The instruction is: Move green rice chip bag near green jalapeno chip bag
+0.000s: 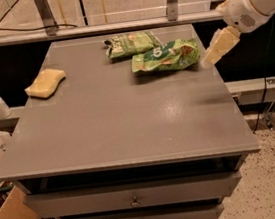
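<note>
logo (157, 52) on green rice chip bag (171, 57) seemingly unreadable, end effector (210, 57) beside it

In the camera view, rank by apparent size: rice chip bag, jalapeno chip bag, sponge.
1. green rice chip bag, with the gripper just right of it.
2. green jalapeno chip bag, farther back.
3. yellow sponge, nearly matching the jalapeno bag, so unsure.
</note>
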{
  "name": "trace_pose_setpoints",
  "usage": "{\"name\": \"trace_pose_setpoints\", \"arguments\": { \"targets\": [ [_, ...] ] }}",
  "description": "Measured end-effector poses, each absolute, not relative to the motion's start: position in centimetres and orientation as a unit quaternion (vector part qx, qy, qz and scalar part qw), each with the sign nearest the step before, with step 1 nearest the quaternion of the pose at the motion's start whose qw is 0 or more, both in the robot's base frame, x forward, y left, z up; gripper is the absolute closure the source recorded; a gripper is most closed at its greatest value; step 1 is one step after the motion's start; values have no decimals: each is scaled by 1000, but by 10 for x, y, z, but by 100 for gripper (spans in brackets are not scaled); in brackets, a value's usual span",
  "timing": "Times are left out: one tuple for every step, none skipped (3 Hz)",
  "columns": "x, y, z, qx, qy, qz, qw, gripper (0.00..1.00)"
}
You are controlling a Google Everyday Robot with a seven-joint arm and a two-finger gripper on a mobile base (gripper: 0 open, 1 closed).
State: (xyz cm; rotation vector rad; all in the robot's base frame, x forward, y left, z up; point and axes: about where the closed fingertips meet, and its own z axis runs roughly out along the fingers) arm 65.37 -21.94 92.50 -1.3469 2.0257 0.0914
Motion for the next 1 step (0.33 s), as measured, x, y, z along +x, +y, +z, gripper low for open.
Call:
{"name": "trace_pose_setpoints", "arguments": {
  "targets": [
    [646, -228, 927, -508, 784, 44, 353, 0]
  ]
}}
